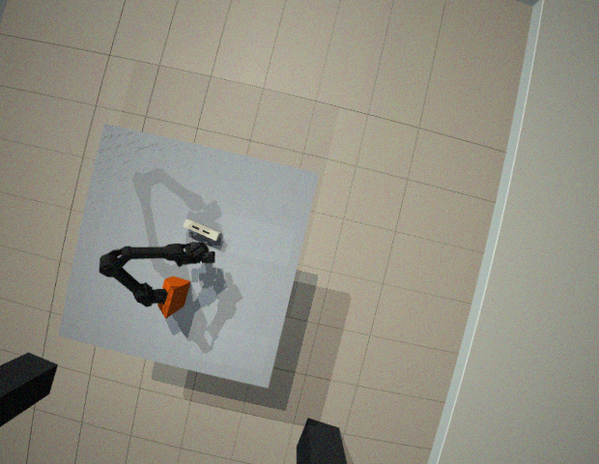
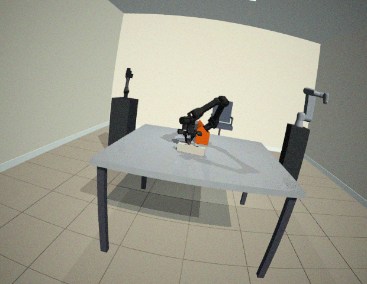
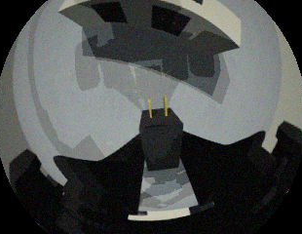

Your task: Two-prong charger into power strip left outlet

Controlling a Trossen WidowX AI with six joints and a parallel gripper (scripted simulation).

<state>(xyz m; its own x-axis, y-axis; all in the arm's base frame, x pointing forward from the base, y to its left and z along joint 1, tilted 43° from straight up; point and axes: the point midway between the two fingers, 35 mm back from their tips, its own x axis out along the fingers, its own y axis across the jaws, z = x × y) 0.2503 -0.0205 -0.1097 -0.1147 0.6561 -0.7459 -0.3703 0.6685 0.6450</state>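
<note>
Charger: the black two-prong charger (image 3: 162, 146) sits between the fingers of the claw (image 1: 208, 258) (image 2: 188, 142) (image 3: 159, 135), apart from the outlets (its two gold prongs (image 3: 150, 108) show plainly in the wrist view, pointing toward the strip's side).
Claw: it is clenched on the charger, one dark finger against each side.
Power strip: the cream power strip (image 1: 202, 230) (image 2: 190, 149) (image 3: 141, 20) rests on the grey worktop (image 1: 265, 199) (image 2: 131, 152) (image 3: 49, 97), near the claw; two dark outlet areas show from above.
Arm: the black arm (image 1: 145, 251) (image 2: 208, 106) bends high and reaches down near the strip.
Orange block: the orange block (image 1: 176, 295) (image 2: 202, 136) stands beside the arm's lower end (its top slopes).
Background: a grey chair (image 2: 225, 113) stands beyond the worktop, between two dark pedestals (image 2: 122, 119) that each carry another arm.
</note>
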